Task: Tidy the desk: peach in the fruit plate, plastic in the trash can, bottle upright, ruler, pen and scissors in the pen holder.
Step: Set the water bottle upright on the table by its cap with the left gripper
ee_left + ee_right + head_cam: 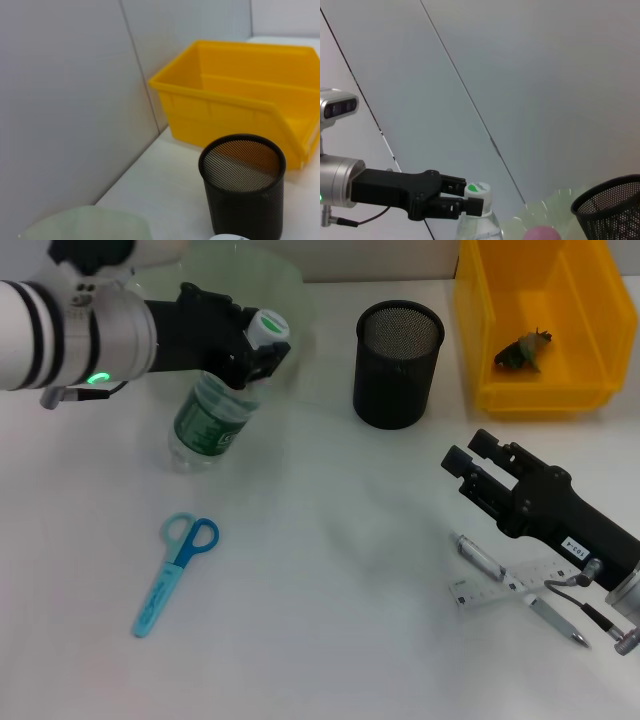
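Bottle (212,412), clear plastic with a green label and a white cap, is being held at a slant over the white desk (330,620) with its neck lying between the fingers of the left gripper (262,352), which is closing narrowly on it just below the cap. The right wrist view is showing the same grip from the side, the black fingers (451,199) clamping the neck under the cap. Behind the left gripper the pale green fruit plate (275,280) is lying against the back wall, and a pink peach (540,233) is sitting in it. To the right of the left gripper the black mesh pen holder (397,363) is standing upright; beyond that the yellow trash can (560,390) is holding a dark crumpled piece of plastic (522,351). In front of the left gripper and below the bottle, the blue scissors (172,576) are lying flat. The right gripper (472,462) is hovering with its fingers apart and holding nothing; directly beneath its arm the transparent ruler (500,586) and the silver pen (520,592) are lying crossed on the desk.
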